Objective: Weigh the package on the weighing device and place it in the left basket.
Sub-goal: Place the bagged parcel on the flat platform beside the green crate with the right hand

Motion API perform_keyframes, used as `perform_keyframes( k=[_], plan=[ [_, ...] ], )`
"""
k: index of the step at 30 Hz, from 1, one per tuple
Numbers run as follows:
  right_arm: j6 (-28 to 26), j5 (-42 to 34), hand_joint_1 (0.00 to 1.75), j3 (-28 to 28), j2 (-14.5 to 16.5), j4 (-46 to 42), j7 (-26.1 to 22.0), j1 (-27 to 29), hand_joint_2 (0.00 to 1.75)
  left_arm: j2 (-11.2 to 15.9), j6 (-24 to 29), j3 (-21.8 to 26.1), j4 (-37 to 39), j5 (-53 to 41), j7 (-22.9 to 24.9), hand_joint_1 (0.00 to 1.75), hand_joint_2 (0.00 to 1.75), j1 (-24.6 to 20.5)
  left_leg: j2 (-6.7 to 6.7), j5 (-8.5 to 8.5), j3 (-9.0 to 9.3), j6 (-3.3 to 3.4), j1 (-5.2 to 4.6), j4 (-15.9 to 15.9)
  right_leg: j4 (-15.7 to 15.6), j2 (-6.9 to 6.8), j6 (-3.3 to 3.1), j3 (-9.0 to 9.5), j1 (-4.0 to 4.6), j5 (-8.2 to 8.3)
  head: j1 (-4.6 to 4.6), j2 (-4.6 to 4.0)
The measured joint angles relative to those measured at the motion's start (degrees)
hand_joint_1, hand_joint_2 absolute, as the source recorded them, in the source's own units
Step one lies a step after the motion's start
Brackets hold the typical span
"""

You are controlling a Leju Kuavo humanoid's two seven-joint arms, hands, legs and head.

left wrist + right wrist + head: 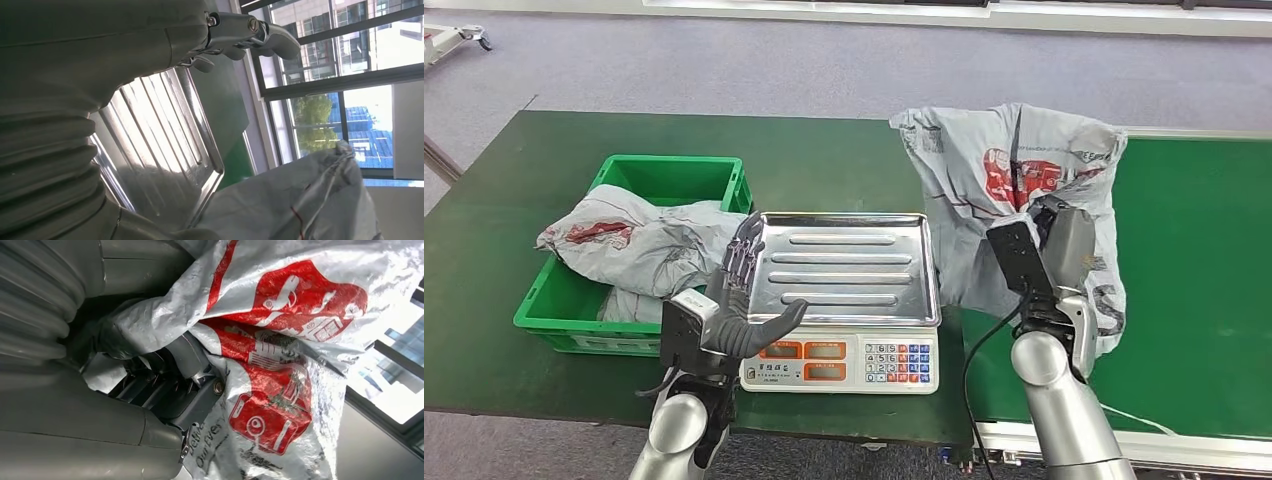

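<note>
Currently held: one grey plastic courier package with red printing [1009, 190], gripped in my right hand [1054, 250], whose dark fingers [165, 385] are closed into the crumpled film. It hangs lifted above the green table [844, 160], just beside the right edge of the weighing device [849, 300], a white electronic scale with a white, blue and red keypad and a ribbed steel tray [849, 265]. The tray carries nothing yet.

My left hand [739, 300]: open, fingers spread, holding nothing, at the tray's left edge; whether it touches the rim I cannot tell.

Risks, as judged:
- Grip is on loose film, not the contents; the bag could slide or tear free as I swing it across.
- The sagging lower part may drape over the tray's right edge onto the table, spoiling the reading.
- My left hand, if it rests on the tray, would add to the weight.
- Trailing plastic could cover the keypad.

Destination: green plastic basket [674, 180] near the table's left edge, already holding a similar grey bag [639, 245] that spills over its rim; the room inside looks tight.

Surface: green matting on the table, with a second green panel, metal-edged, to the right. Room: grey carpeted floor [724, 60]; large windows [350, 60] with buildings and trees outside.
</note>
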Motion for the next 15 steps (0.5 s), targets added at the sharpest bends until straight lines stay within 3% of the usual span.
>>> perform_keyframes(
  k=[15],
  plan=[
    [3.96, -3.53, 1.75, 2.79, -1.16, -1.18, 0.49, -2.01, 1.75, 0.17, -0.01, 0.00, 0.00, 1.29, -0.51, 0.00, 1.75, -0.36, 0.00, 0.01, -0.01, -0.01, 0.00, 0.00, 0.00, 0.01, 0.00, -0.01, 0.01, 0.00, 0.00, 0.00]
  ],
)
